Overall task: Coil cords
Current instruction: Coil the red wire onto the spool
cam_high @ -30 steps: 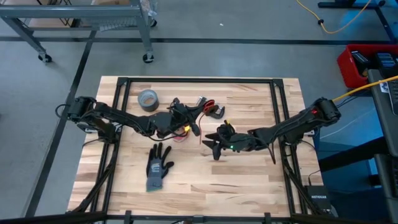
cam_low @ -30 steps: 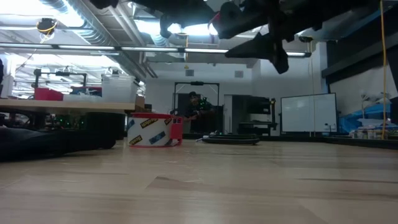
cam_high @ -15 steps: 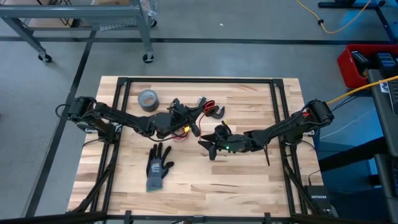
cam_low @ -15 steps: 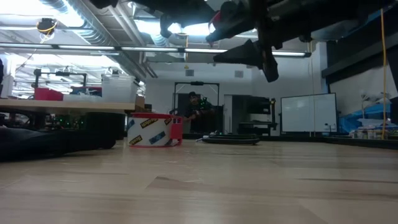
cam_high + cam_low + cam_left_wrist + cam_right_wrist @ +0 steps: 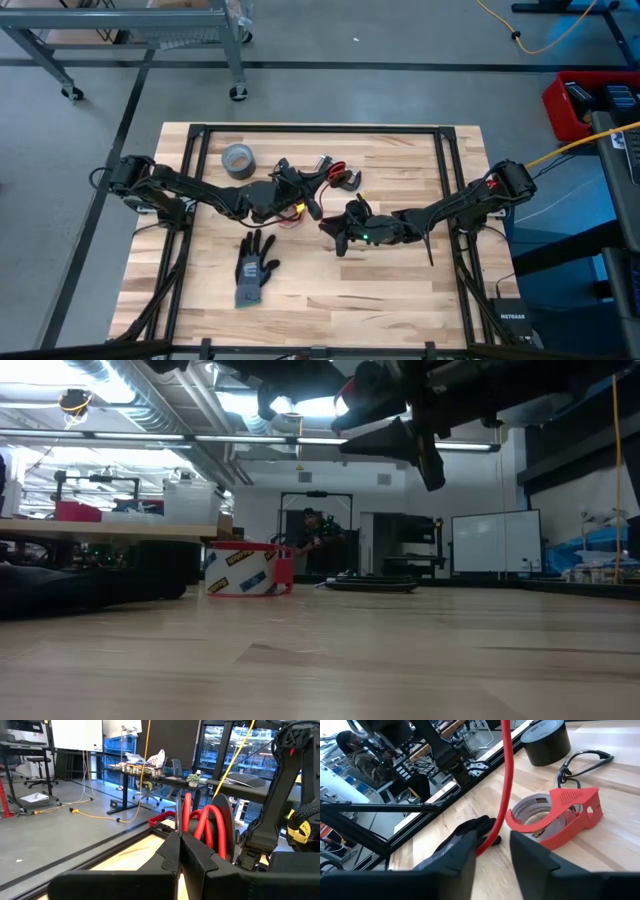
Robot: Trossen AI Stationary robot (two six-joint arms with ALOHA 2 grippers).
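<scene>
The red cord (image 5: 210,822) hangs in a few upright loops at the centre of the left wrist view, pinched between the clenched fingers of the left gripper (image 5: 300,207), which sits just left of centre in the high view, above the middle of the table (image 5: 400,290). One strand of the red cord runs down the middle of the right wrist view, from the top edge to the left finger, at the gap between the parted fingers of the right gripper (image 5: 338,235), which hovers just right of and below the left one in the high view; those fingers stand around the strand without clearly gripping it. A pair of black-framed glasses (image 5: 582,762) lies on the board at the upper right of the right wrist view, beside the dark tape roll (image 5: 546,740), and looks untouched. By my reading the coiling is partly done: some red loops are gathered, and a free length is left to wind. No bins or trays show on the table. A red tape dispenser (image 5: 555,817) and a glove (image 5: 255,268) lie apart on the wood.
</scene>
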